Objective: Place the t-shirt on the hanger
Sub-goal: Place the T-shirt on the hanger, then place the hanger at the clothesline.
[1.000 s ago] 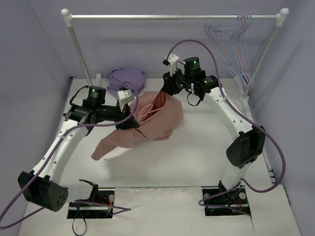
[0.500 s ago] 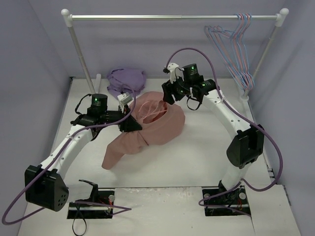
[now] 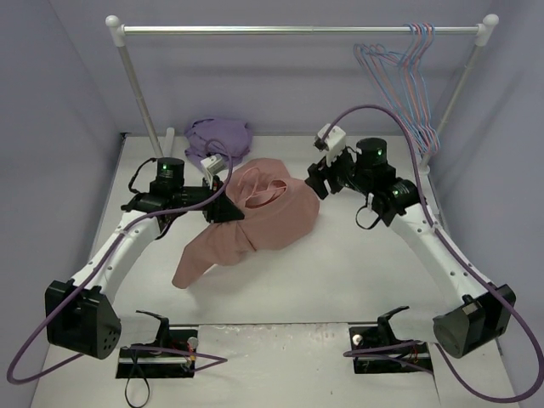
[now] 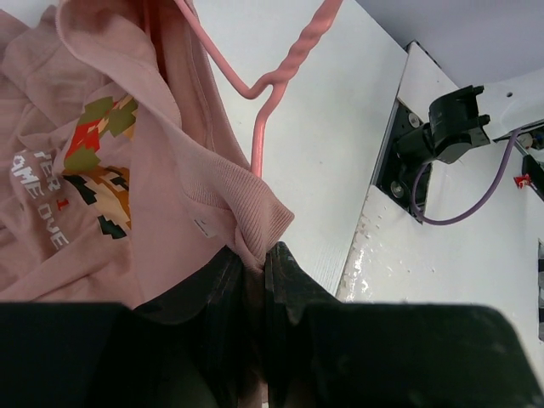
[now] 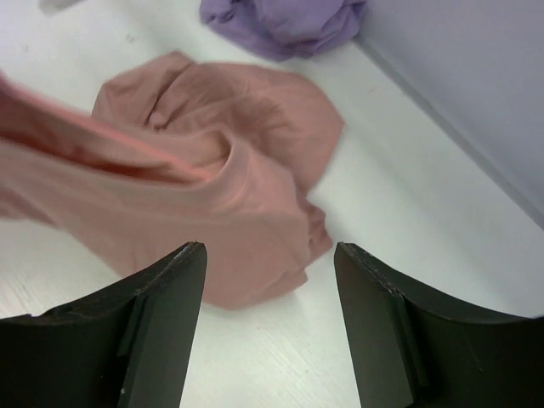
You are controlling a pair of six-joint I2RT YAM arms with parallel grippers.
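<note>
On the t-shirt (image 4: 127,170): pixel print (image 4: 98,161), letters "GAME OVE" readable
T-shirt place: crumpled on white table (image 3: 357,255), hanger (image 4: 272,76) poking in
Left gripper (image 4: 255,263): clamped on its ribbed edge
Right gripper (image 5: 269,251): jaws apart
Room: lavender walls (image 3: 280,85)

The t-shirt (image 4: 161,212) is matt cloth, ribbed at its edge; the hanger (image 4: 257,136) is partly twisted, slightly glossy wire.

Lavender walls (image 3: 51,102); white counter (image 3: 340,272); metal clothes rail (image 3: 297,30) across back w/ blue wire hangers (image 3: 425,132) at rt end.
</note>
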